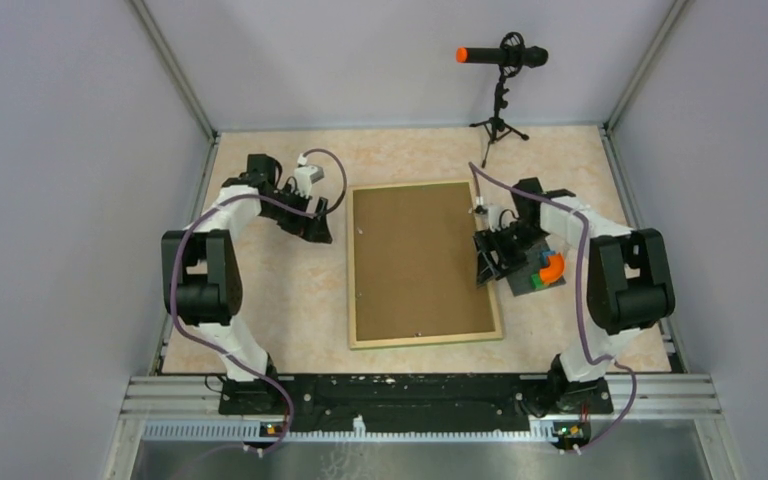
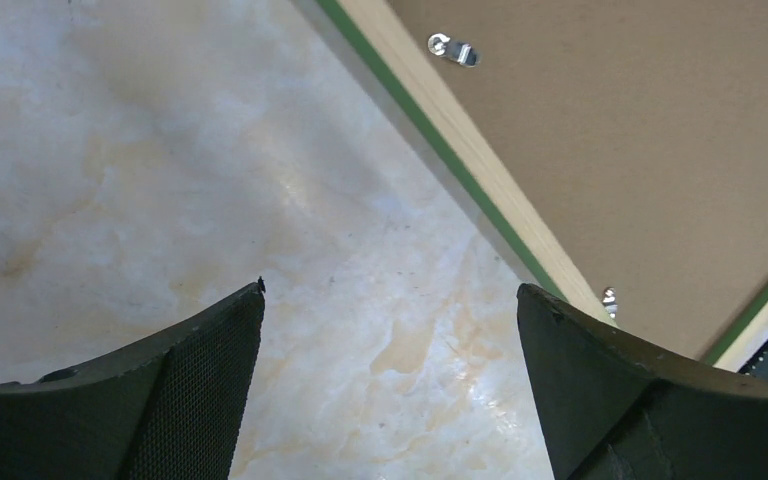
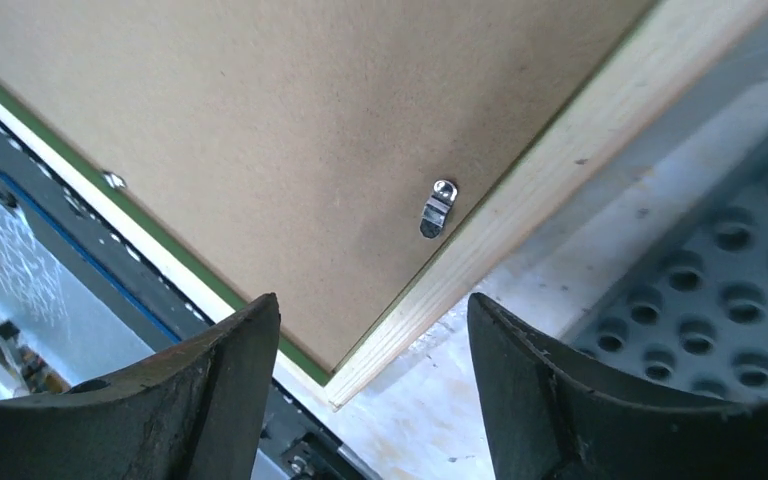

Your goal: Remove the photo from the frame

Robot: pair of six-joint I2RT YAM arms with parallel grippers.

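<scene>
The frame (image 1: 422, 262) lies face down in the middle of the table, brown fibreboard back up, with a light wood edge. The photo is hidden inside it. My left gripper (image 1: 320, 222) hangs just off the frame's left edge near the far corner. In the left wrist view it (image 2: 390, 300) is open over bare table, the frame (image 2: 610, 130) off to the upper right. My right gripper (image 1: 487, 262) is over the frame's right edge. In the right wrist view it (image 3: 372, 310) is open above the frame (image 3: 260, 130), near a metal clip (image 3: 438, 208); nothing is held.
A small grey baseplate (image 1: 540, 275) with coloured bricks sits under the right arm, right of the frame; its studs (image 3: 720, 290) show beside the right fingers. A microphone on a tripod (image 1: 500, 90) stands at the back. Another clip (image 2: 453, 48) shows on the frame's back.
</scene>
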